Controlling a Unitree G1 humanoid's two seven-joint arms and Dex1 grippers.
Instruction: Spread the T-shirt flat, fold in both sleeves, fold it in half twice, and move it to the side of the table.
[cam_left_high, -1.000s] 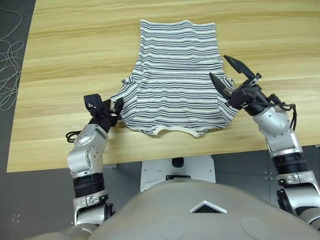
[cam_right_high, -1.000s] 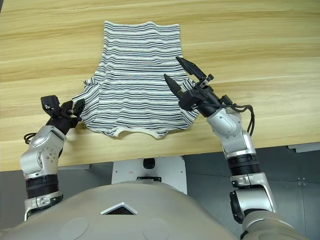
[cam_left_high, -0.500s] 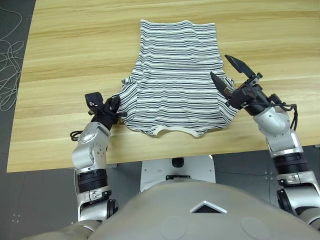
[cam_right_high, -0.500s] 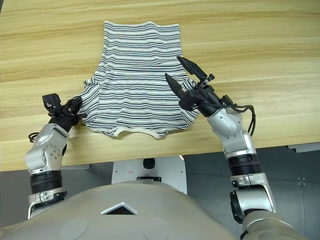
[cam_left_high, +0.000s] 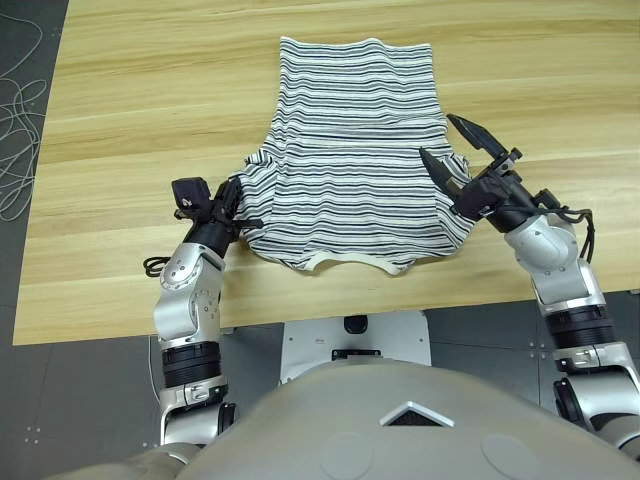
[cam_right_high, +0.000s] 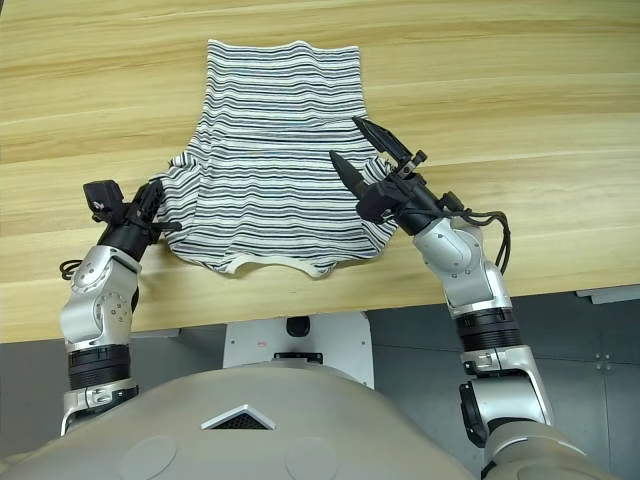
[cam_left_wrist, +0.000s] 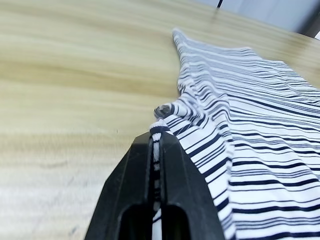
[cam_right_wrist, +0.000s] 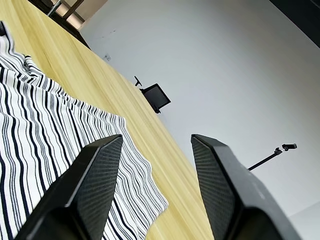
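Observation:
A black-and-white striped T-shirt lies on the wooden table, its collar toward the front edge and its hem at the far side. Both sleeves still stick out at the shirt's sides. My left gripper is shut on the shirt's left sleeve edge; in the left wrist view the striped cloth is pinched between the black fingers. My right gripper hovers open just above the shirt's right side, holding nothing, its two black fingers apart, one over the stripes and the other over bare table.
Bare wooden table surrounds the shirt on the left, right and far side. The table's front edge runs just below the collar. Cables lie on the floor past the table's left edge.
My left gripper has moved slightly and shut on the sleeve edge. The right gripper has stayed in place, open.

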